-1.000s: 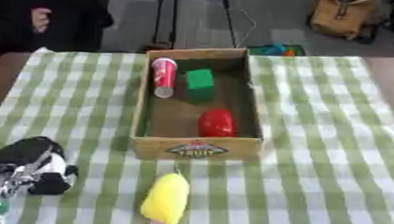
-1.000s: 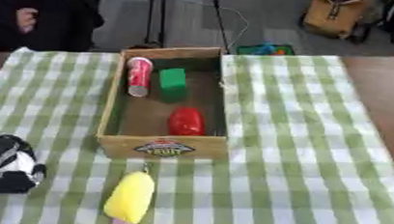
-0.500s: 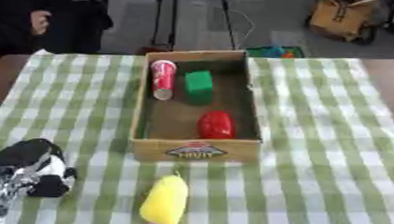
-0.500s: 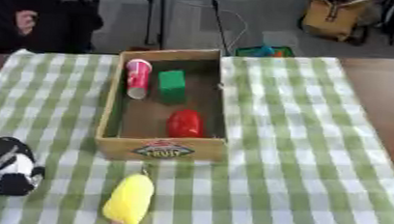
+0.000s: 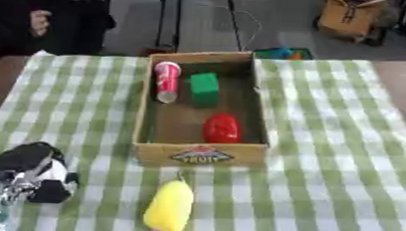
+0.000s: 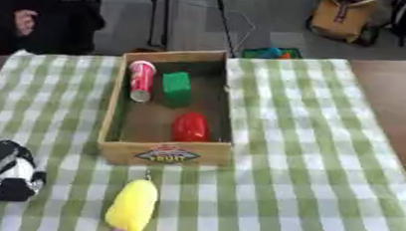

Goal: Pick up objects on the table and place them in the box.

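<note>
Here the cardboard box (image 5: 201,155) sits in the middle of the frame on a green-and-white checked cloth (image 5: 336,144), its printed front wall facing the lower edge. Inside it lie three things: a red-and-white can (image 5: 166,80) on its side along the left wall near the far end, a green block (image 5: 204,89) just beside it, and a red rounded object (image 5: 222,128) nearer the front wall. Below the box, close to the bottom edge and apart from the front wall, a yellow object (image 5: 170,206) lies on the cloth, with a pale pink bit showing at its lower end.

The robot's left hand (image 5: 27,172) shows in the lower left corner, black with silver parts, apart from the yellow object. It appears bunched with nothing in it, though from this angle I cannot tell how far its fingers are curled. The right hand is out of sight.
</note>
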Action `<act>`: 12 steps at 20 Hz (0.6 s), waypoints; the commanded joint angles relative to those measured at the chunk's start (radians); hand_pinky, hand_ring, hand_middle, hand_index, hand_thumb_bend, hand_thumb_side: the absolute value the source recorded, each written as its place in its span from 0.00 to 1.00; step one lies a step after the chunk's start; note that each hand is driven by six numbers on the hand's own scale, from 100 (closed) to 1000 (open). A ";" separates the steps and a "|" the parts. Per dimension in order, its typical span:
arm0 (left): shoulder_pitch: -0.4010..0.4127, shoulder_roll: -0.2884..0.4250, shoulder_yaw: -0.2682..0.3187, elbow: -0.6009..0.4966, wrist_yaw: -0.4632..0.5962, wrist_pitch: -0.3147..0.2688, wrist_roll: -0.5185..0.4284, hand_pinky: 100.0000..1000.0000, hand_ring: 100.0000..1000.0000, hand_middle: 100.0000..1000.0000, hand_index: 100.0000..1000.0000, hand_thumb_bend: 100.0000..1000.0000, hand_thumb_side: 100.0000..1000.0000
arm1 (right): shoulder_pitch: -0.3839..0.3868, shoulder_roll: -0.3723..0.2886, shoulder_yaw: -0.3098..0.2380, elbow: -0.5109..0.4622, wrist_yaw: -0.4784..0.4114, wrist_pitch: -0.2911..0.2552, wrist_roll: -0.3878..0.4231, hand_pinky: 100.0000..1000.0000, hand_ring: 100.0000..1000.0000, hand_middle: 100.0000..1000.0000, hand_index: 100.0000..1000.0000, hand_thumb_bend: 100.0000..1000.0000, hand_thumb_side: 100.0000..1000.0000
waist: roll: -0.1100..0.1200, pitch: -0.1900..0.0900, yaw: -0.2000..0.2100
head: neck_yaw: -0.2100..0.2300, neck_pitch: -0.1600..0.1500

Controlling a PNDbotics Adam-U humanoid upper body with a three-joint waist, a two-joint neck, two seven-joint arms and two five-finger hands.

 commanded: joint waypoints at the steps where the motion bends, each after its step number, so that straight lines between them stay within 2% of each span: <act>1: -0.007 -0.017 -0.002 0.028 0.003 0.005 -0.019 0.22 0.45 0.45 0.49 0.00 0.20 | -0.006 -0.016 -0.005 -0.024 -0.006 -0.018 -0.023 0.36 0.37 0.24 0.39 0.00 0.72 | -0.008 -0.010 -0.002 | -0.003 -0.011; 12: -0.053 0.001 0.007 0.044 0.011 0.004 -0.019 0.21 0.43 0.45 0.50 0.00 0.17 | -0.004 -0.017 -0.005 -0.024 -0.007 -0.016 -0.023 0.36 0.38 0.24 0.39 0.00 0.72 | -0.004 -0.011 -0.001 | -0.007 -0.008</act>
